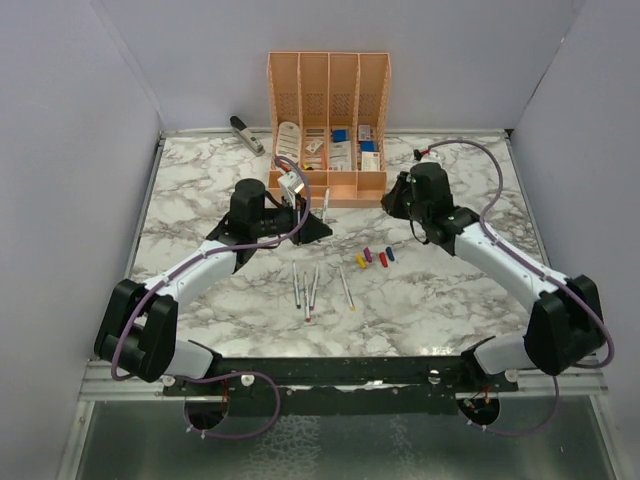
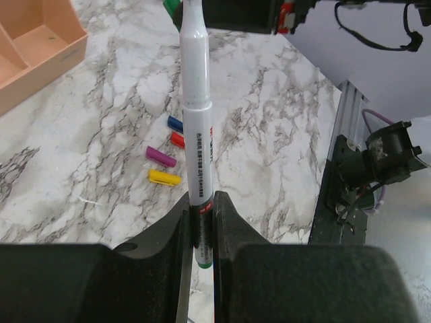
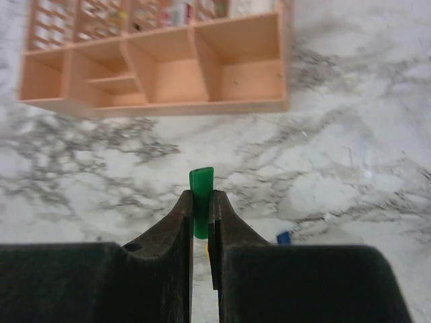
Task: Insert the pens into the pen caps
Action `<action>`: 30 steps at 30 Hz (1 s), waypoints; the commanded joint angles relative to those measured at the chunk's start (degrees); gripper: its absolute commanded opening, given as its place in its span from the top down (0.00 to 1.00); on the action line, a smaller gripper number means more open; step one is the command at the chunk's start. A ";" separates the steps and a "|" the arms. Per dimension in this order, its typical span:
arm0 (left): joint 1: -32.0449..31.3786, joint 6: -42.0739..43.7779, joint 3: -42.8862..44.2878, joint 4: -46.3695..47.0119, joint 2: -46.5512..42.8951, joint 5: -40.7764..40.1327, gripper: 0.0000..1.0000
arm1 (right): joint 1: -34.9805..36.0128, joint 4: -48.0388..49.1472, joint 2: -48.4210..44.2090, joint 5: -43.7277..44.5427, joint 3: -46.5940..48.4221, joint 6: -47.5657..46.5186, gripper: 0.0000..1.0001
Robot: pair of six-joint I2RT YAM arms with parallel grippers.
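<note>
The left gripper [image 2: 202, 215] is clamping narrowly on one pen [image 2: 197, 101], gripping it near its green-tipped end, with the long white barrel sticking out ahead of the fingers above the marble counter [image 2: 269, 155]. Just right of that gripper in the top view, the other pens [image 1: 346, 289] are lying loose on the counter in a loose row, between the arms. Further right, four caps are sitting close together: yellow cap [image 1: 360, 261], purple cap [image 1: 368, 255], red cap [image 1: 382, 259] and blue cap [image 1: 390, 254]. The right gripper [image 3: 201, 208] is pinching the green cap [image 3: 201, 183] between nearly closed fingers, holding it above the counter in front of the peach organizer [image 3: 168, 104].
</note>
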 commanded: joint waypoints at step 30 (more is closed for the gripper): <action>-13.19 -16.08 -3.06 29.07 2.24 2.31 1.00 | 1.56 71.08 -22.92 -31.90 -24.83 4.97 0.99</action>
